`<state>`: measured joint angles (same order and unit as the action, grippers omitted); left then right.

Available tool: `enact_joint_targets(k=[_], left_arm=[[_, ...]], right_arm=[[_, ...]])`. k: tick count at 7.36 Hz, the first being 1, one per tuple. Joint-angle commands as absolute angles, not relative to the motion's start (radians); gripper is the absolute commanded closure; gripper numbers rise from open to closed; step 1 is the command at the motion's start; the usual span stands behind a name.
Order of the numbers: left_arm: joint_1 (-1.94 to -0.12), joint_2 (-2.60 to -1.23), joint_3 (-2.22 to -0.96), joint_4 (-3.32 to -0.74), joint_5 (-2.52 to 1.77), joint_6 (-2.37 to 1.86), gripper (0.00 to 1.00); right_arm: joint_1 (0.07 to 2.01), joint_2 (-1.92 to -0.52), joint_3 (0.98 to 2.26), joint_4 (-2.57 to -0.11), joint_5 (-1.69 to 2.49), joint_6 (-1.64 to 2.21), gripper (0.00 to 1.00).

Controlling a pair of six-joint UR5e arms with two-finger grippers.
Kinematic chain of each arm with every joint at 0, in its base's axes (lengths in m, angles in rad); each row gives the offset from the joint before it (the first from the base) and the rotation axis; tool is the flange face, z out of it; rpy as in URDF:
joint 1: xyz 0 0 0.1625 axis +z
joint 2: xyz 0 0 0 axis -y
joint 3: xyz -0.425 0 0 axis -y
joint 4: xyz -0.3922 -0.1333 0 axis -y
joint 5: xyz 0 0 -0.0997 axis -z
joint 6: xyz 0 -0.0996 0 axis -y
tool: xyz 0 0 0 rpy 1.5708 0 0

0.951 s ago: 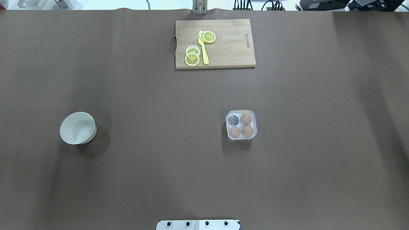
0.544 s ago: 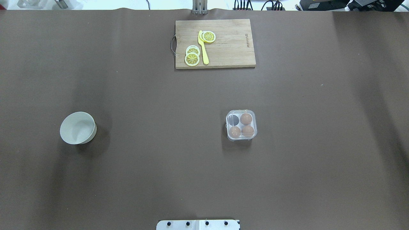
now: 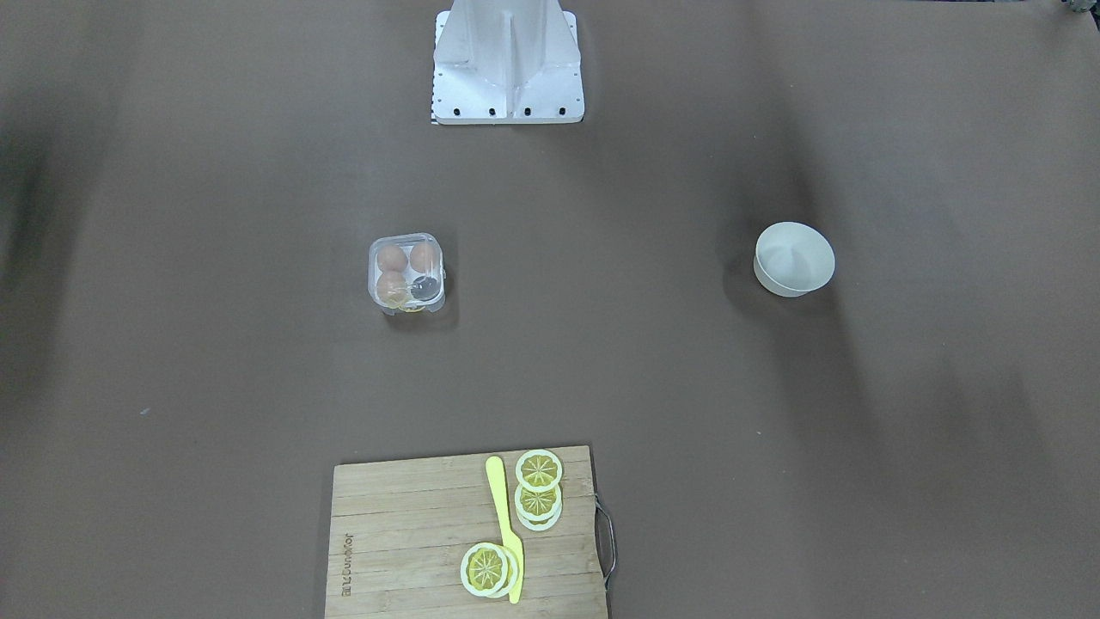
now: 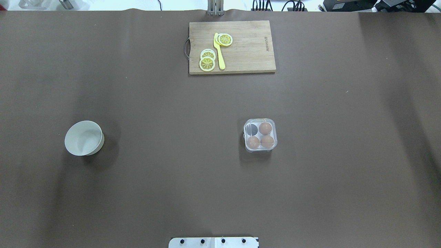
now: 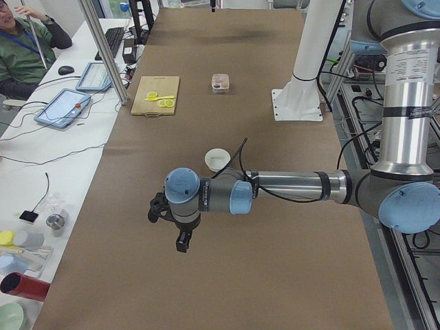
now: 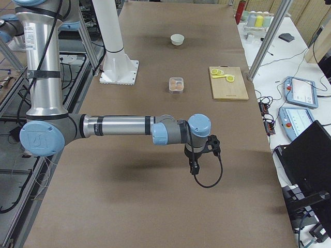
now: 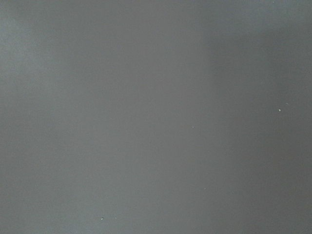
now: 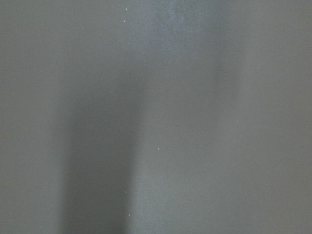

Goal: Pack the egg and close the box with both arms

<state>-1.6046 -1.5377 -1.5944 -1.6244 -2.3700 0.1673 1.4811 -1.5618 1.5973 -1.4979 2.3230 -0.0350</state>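
Observation:
The clear box (image 4: 260,135) stands right of the table's middle with its lid down over the cells; it also shows in the front view (image 3: 406,272). Three brown eggs lie inside (image 4: 265,128), (image 4: 253,142), (image 4: 267,141); I cannot tell which is the task's egg. The fourth cell (image 4: 252,129) looks dark. My left gripper (image 5: 181,249) hangs over bare table at the left end, far from the box. My right gripper (image 6: 192,170) hangs over bare table at the right end. Both show only in side views, so I cannot tell open or shut. Both wrist views show only brown cover.
A white bowl (image 4: 83,137) stands on the left half of the table. A wooden cutting board (image 4: 248,47) with lemon slices (image 4: 207,63) and a yellow knife (image 4: 219,51) lies at the far edge. The white base plate (image 4: 213,242) sits at the near edge.

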Motion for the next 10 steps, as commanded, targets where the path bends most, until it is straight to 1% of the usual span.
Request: enact_joint_targets(k=[1,10], left_arm=[[-1.605,-1.537,-1.591,-1.624,-2.37,0.167,0.02],[-1.603,-1.54,-1.594,-1.624,-2.37,0.166,0.02]], right_arm=[[1.479,-1.563,1.595,-1.499,2.324,-0.034,0.0],[1.466,-1.565,1.595,-1.497,2.324,-0.034,0.0]])
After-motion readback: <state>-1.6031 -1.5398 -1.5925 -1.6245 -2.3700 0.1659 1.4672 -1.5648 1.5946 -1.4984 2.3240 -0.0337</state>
